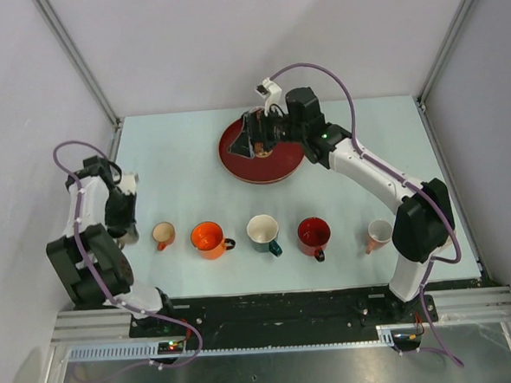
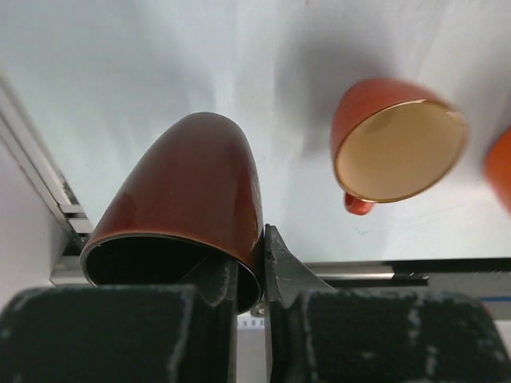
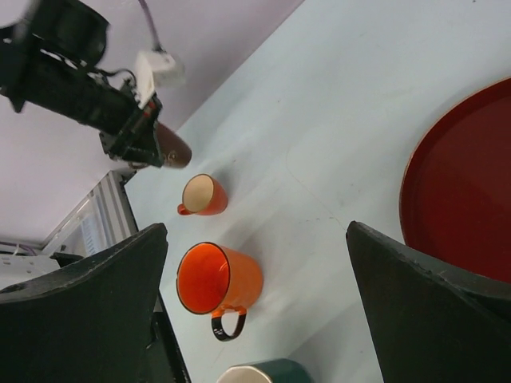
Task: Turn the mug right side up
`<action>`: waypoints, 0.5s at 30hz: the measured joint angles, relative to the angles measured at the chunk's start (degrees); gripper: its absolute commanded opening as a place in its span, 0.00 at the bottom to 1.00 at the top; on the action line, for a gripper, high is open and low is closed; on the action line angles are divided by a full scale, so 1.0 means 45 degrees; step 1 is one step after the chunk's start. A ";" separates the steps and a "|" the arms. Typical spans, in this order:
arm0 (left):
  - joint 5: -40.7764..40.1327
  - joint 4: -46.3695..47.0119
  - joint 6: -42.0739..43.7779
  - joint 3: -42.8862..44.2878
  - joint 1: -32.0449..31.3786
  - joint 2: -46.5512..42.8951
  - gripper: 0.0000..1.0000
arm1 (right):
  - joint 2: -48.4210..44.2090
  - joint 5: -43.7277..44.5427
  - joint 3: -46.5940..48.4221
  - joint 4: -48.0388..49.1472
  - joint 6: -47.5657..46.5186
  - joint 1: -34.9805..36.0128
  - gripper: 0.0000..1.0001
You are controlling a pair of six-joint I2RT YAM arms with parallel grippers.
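Observation:
A dark red-brown mug (image 2: 192, 191) is pinched at its rim by my left gripper (image 2: 249, 263), one finger inside and one outside. The mug is tilted, with its mouth toward the wrist and its base toward the table. It also shows in the right wrist view (image 3: 172, 149), held near the table's left edge. In the top view my left gripper (image 1: 123, 224) is at the left edge and covers the mug. My right gripper (image 1: 257, 141) is open and empty above the red plate (image 1: 236, 158); its jaws (image 3: 257, 227) stand wide apart.
A row of upright mugs stands along the near side: small orange with cream inside (image 1: 163, 234), orange (image 1: 208, 239), teal (image 1: 264, 233), red (image 1: 314, 235), small pink (image 1: 379, 233). The metal rail (image 2: 48, 187) runs close beside the held mug.

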 measured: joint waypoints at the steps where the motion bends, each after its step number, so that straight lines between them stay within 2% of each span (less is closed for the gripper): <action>1: -0.0112 -0.0029 0.0219 -0.0374 0.0131 0.0301 0.00 | 0.0000 0.0034 0.0000 -0.0029 -0.0073 0.0000 0.99; 5: -0.0743 0.0534 0.0831 -0.1467 0.0529 0.0991 0.00 | 0.0000 0.0126 0.0005 -0.0146 -0.0306 0.0000 0.99; 10: -0.1093 0.1292 0.1268 -0.1904 0.0709 0.1059 0.02 | 0.0000 0.0432 0.0034 -0.0588 -0.0602 -0.0068 0.99; 15: -0.1171 0.1574 0.1530 -0.2084 0.0709 0.0918 0.36 | 0.0627 0.2511 0.1277 -0.2142 -0.1151 -0.0330 0.99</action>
